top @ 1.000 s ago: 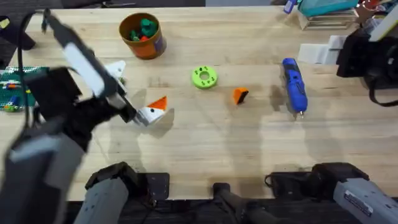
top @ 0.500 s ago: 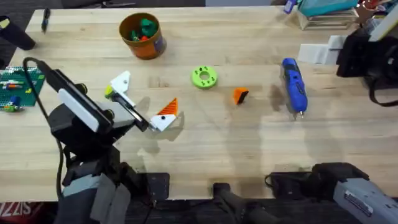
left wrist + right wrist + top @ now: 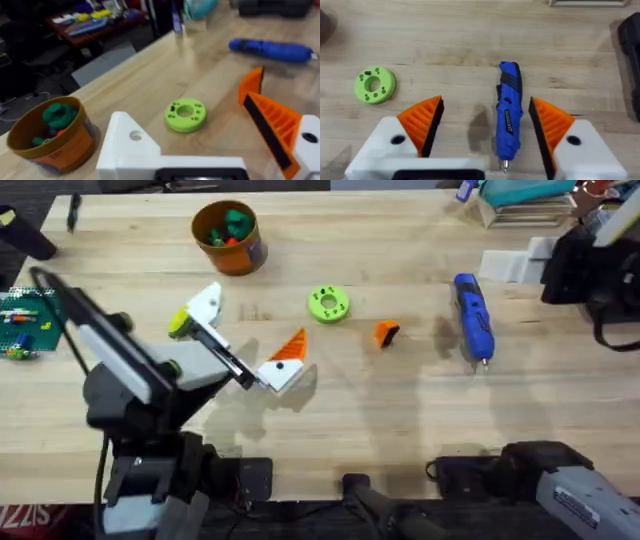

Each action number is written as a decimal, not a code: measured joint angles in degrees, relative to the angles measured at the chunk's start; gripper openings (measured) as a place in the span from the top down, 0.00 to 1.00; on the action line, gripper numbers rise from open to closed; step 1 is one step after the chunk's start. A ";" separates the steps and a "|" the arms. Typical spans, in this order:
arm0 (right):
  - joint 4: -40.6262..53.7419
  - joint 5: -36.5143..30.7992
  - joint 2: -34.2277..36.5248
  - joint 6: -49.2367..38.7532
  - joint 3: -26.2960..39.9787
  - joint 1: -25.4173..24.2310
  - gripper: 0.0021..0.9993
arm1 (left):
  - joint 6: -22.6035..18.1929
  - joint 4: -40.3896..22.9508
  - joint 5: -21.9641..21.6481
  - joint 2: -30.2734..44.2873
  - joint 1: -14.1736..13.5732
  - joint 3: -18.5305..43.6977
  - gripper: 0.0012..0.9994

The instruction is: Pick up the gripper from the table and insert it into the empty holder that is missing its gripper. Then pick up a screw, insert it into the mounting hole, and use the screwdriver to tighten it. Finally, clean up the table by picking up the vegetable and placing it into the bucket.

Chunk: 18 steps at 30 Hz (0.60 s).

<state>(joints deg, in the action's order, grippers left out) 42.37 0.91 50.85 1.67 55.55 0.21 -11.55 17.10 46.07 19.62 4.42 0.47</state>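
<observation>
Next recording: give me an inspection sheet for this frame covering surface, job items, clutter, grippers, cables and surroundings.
Surface: light wooden table, bare in the front middle.
Job's things: small orange gripper lies loose at centre; blue screwdriver lies to its right; orange bucket at the back left already holds green and red toys; the yellow vegetable sits beside the empty holder.
Clutter: lime-green disc; green board at the left edge.
Grippers: left gripper open, one finger lacking its orange pad; right gripper open above the screwdriver.
Cables: black cable at the right edge.
Surroundings: boxes at the back right.
</observation>
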 joint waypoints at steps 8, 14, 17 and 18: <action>-0.01 0.00 0.00 0.00 0.00 0.00 0.01 | 12.62 -5.76 -10.07 -9.14 -1.02 0.00 0.01; 0.00 0.00 0.00 0.00 0.00 0.00 0.01 | 14.73 -10.28 -10.68 -16.42 -1.33 0.00 0.01; 0.00 0.02 0.00 0.00 0.00 0.00 0.01 | 15.07 -13.48 -9.55 -19.10 -1.60 -0.01 0.01; 0.00 0.00 0.00 0.00 0.00 0.00 0.01 | 15.10 -14.11 -8.96 -19.30 -1.73 -0.02 0.01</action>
<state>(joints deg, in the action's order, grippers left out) 42.37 0.91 50.85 1.67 55.55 0.21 3.54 2.99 37.11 0.32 2.70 0.45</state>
